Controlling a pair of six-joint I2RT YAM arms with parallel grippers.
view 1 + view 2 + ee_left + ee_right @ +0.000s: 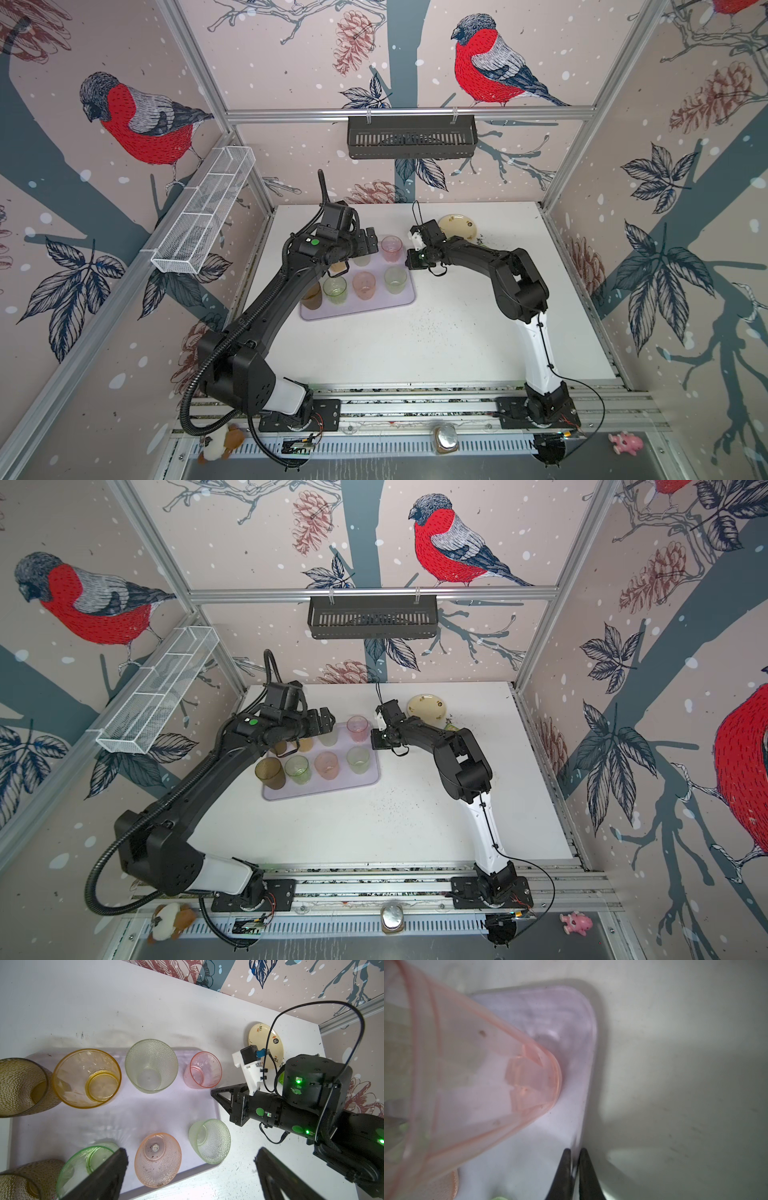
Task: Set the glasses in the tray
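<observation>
In both top views the left arm (266, 299) (199, 779) rises closest, its left gripper (371, 243) spread wide and empty above the glasses (365, 286), all eight standing in two rows in the tray (374, 305). The left wrist view shows the right gripper (214, 1092) just beside the tray's rim. In the right wrist view its fingertips (565, 1159) sit almost together at that rim near a pink glass (467, 1064); whether they pinch it is unclear.
</observation>
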